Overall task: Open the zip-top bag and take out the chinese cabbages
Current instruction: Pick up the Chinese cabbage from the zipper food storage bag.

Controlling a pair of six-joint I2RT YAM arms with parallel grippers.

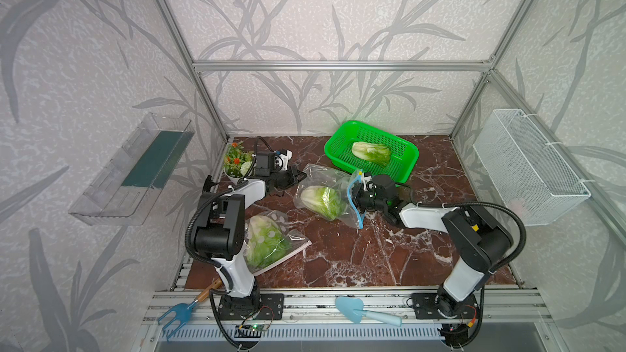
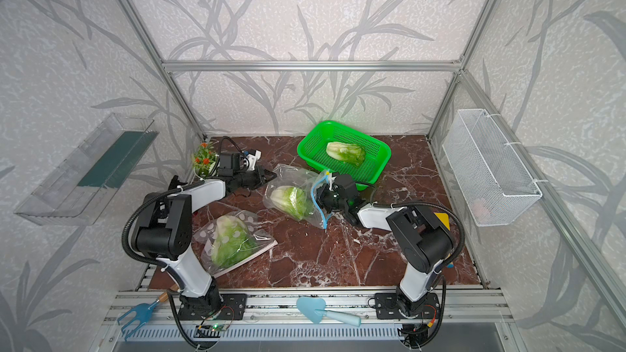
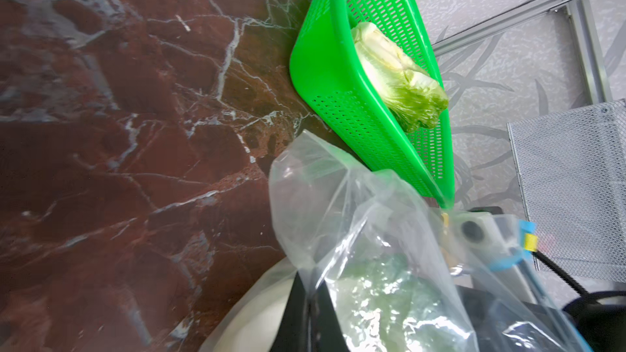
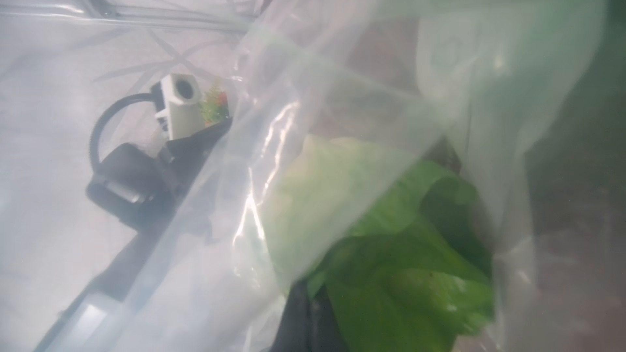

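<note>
Just beside right claw, clenched at zip-top bag mouth, chinese cabbage inside, left claw pinching far corner

The basket is bright green, the chinese cabbages pale green-white, the tabletop white-veined red-brown.

1. Walls: pale textured paper with a grey leaf pattern, on three sides.
2. Aluminium frame along the corners and across the back.
3. Counter: red-brown marble, white veins.
4. Clear plastic shelf on one side wall; white wire basket on the opposite wall.
5. Light even, diffuse.
</note>
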